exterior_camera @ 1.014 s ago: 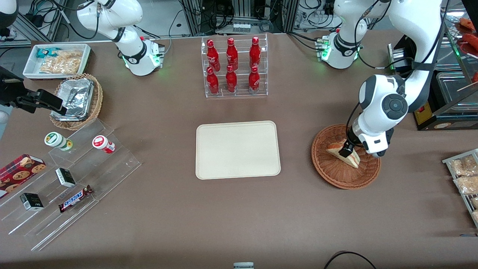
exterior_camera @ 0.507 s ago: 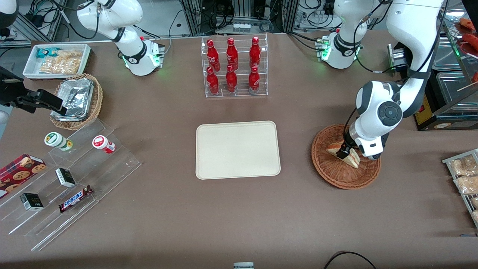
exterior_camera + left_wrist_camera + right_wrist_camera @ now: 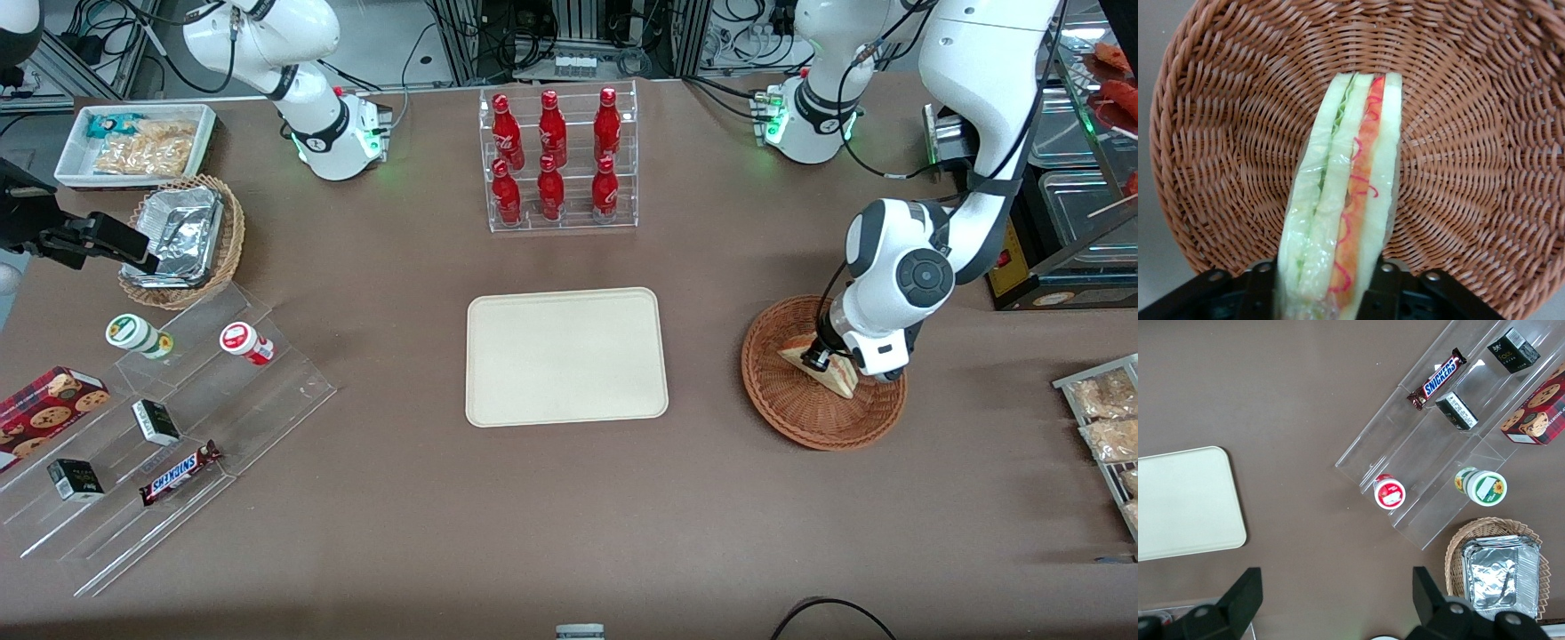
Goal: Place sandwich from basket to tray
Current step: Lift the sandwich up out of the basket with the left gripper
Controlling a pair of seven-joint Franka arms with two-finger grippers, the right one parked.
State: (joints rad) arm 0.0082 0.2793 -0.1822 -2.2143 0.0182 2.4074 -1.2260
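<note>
Down in the basket (image 3: 822, 422), my gripper (image 3: 819, 359) straddles the sandwich (image 3: 836, 380), 1 finger on each bread face. From the wrist camera the wedge (image 3: 1341, 200) runs straight out from between the finger bases, which sit snug against its wrapped sides, so I judge the hold made or within a hair of it; the fingertips themselves are cut off at the frame edge, and I cannot swear the pads are pressing. The opening is narrow, no wider than the sandwich's thickness.

The wedge stands on edge on the weave (image 3: 1458, 153), near the basket's middle, with green filling on one side and red-orange on the other. Nothing about it looks lifted yet.

So the step in hand is the grasp. Next comes a straight lift, high enough to clear the basket's rim, then a carry sideways toward the parked arm's end to the tray (image 3: 566, 356), which lies well apart from the basket. The bread is soft and the film slick, so I would squeeze gently and rise slowly.

From the front, my own wrist covers much of the sandwich and part of the basket.
</note>
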